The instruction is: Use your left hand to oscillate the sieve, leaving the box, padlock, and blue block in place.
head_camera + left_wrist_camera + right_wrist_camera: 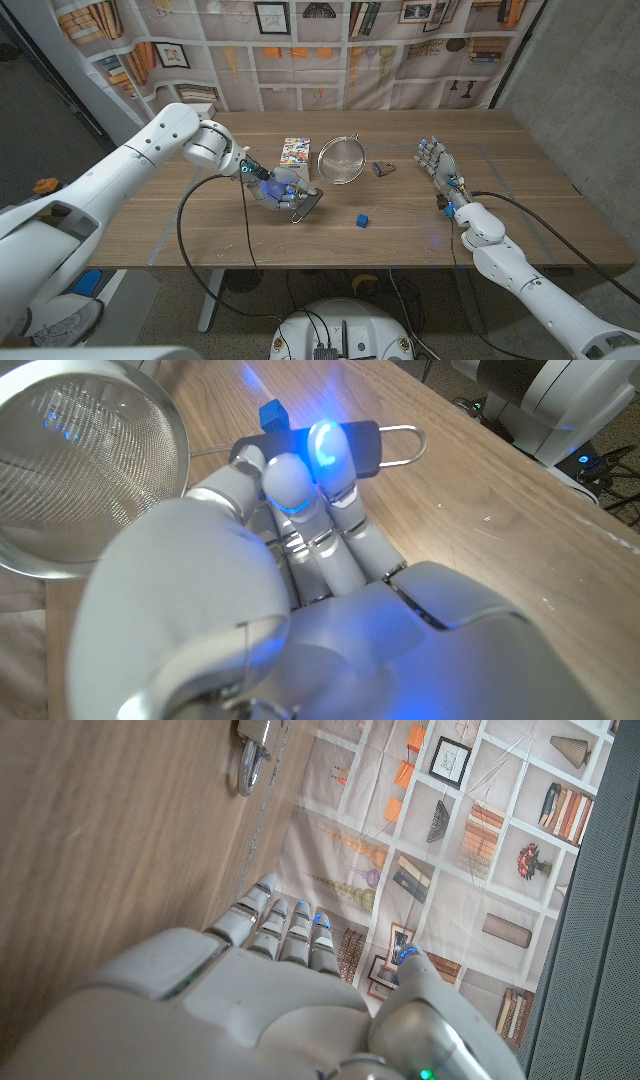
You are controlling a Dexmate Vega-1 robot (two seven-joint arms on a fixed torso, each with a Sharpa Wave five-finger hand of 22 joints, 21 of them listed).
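Head view showed the left hand (pixel 277 190) at about nine o'clock of the table (pixel 200 235), fingers closed over the sieve's dark handle (pixel 303 203). Its mesh sieve (pixel 341 159) stood toward twelve, box (pixel 295 151) just beside, padlock (pixel 383 168) at one o'clock, blue block (pixel 362 220) near centre. At three o'clock the right hand (pixel 437 162) held nothing, fingers extended.

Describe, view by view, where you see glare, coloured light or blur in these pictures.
Head view: blue glow at the left hand, otherwise even light. Left wrist view: blue light flares on the fingertips; the sieve is soft. Right wrist view: the right hand is blurred close up.
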